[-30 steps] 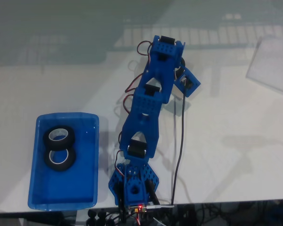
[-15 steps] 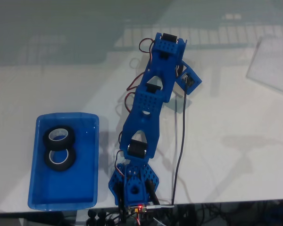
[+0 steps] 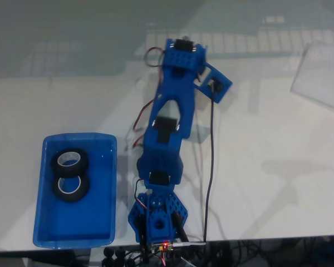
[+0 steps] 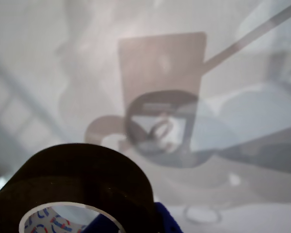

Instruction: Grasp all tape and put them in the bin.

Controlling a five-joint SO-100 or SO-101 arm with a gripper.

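two tape rolls [image 3: 69,174] lie in the bin [image 3: 103,222] (gripper clasps a third roll [image 4: 72,187]).

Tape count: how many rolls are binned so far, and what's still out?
Two tape rolls already lie in the bin. The third roll sits close up at the gripper in the wrist view, over the white table; it still has to reach the bin.

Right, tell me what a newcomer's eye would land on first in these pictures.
First, the bright blue arm stretched up the middle of the white table in the fixed view. Next, the blue bin at lower left, with two black tape rolls lying side by side and touching inside it. In the wrist view, a third tape roll looms large at the bottom, right by the end effector.
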